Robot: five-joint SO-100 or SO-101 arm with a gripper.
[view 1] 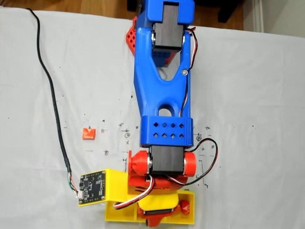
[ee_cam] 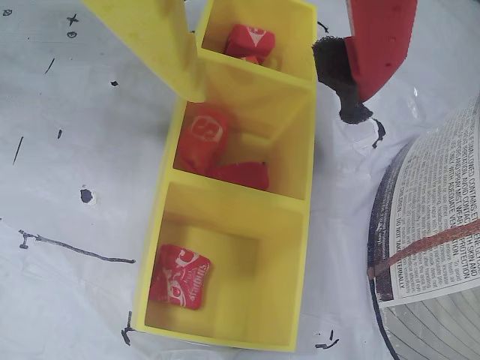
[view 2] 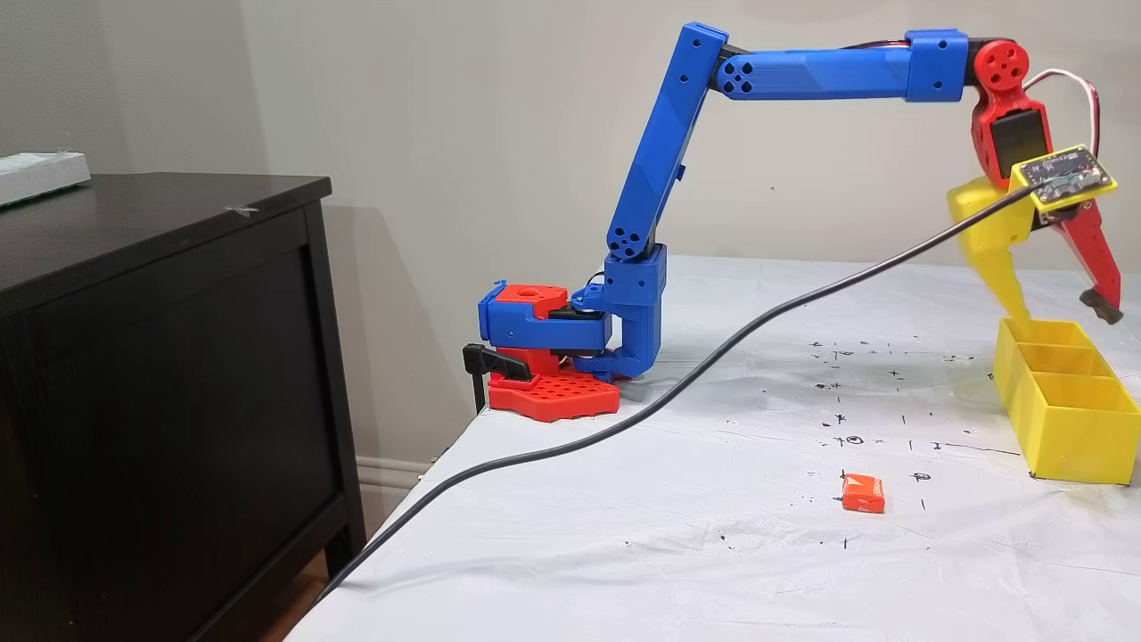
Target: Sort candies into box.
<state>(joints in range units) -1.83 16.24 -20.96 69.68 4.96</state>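
Fixed view from above: one orange candy (view 1: pixel 88 133) loose on the cloth, well apart from the box (view 1: pixel 119 213); wrist view: gripper (ee_cam: pixel 270 71) jaws spread, empty, over the middle compartment, red candies (ee_cam: pixel 201 139) inside, presumably just dropped; side fixed view: gripper (view 2: pixel 1063 312) poised above the box (view 2: pixel 1065 419).

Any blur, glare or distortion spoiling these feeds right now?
Wrist view: sharp on the candies in the box, but fisheye bends the edges. Side fixed view: the yellow finger looks sharp, and the orange candy is crisp. No strong glare in the top-down fixed view.
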